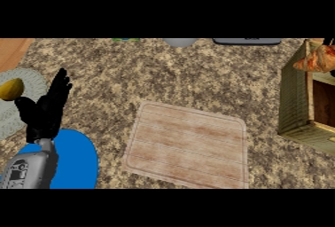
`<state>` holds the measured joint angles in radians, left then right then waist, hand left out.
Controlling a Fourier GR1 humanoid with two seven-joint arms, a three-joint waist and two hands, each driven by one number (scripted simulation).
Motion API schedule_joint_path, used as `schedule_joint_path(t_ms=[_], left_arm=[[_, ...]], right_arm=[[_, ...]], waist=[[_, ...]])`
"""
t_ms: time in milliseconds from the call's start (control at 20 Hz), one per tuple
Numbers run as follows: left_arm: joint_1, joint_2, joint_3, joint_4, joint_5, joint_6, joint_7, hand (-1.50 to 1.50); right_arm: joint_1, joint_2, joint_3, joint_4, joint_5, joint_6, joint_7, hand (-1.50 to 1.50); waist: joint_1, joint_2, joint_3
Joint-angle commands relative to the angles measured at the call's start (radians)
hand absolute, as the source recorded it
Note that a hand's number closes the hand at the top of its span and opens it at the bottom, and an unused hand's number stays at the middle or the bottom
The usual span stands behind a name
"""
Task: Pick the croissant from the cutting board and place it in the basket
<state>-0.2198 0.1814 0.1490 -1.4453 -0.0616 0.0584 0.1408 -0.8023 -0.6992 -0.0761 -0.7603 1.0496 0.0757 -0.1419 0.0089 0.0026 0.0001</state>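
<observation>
The croissant (315,60) is golden brown and hangs at the far right, over the back rim of the basket (294,102), a woven tan box with a dark wooden inside. Black fingertips (329,41) of my right hand show above and below the croissant at the picture's edge, curled round it; the rest of that hand is cut off. The wooden cutting board (189,146) lies in the middle of the counter with nothing on it. My left hand (46,111) rests open at the left, fingers up.
A blue plate (77,159) lies under my left forearm. A yellow fruit (11,88) sits on a pale round mat (16,122) at the left edge. A grey bowl (180,42) and a dark flat object (247,41) stand along the back.
</observation>
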Motion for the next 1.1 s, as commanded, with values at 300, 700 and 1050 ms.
schedule_joint_path(t_ms=[300, 700, 1050], left_arm=[[0.041, 0.003, 0.012, -0.031, 0.015, -0.013, -0.001, 0.0], [0.032, 0.008, 0.016, -0.016, 0.015, -0.021, -0.029, 0.0], [0.043, 0.001, 0.007, -0.053, 0.002, -0.002, 0.009, 0.0]], right_arm=[[0.016, 0.038, -0.014, 0.066, 0.028, -0.003, -0.024, 1.5], [-0.017, -0.021, -0.041, 0.134, 0.044, 0.117, 0.042, 1.5], [0.002, 0.051, -0.162, 0.091, -0.076, 0.011, 0.052, -1.5]], waist=[[0.0, -0.002, 0.0], [-0.001, -0.001, 0.0], [-0.003, -0.003, 0.0]])
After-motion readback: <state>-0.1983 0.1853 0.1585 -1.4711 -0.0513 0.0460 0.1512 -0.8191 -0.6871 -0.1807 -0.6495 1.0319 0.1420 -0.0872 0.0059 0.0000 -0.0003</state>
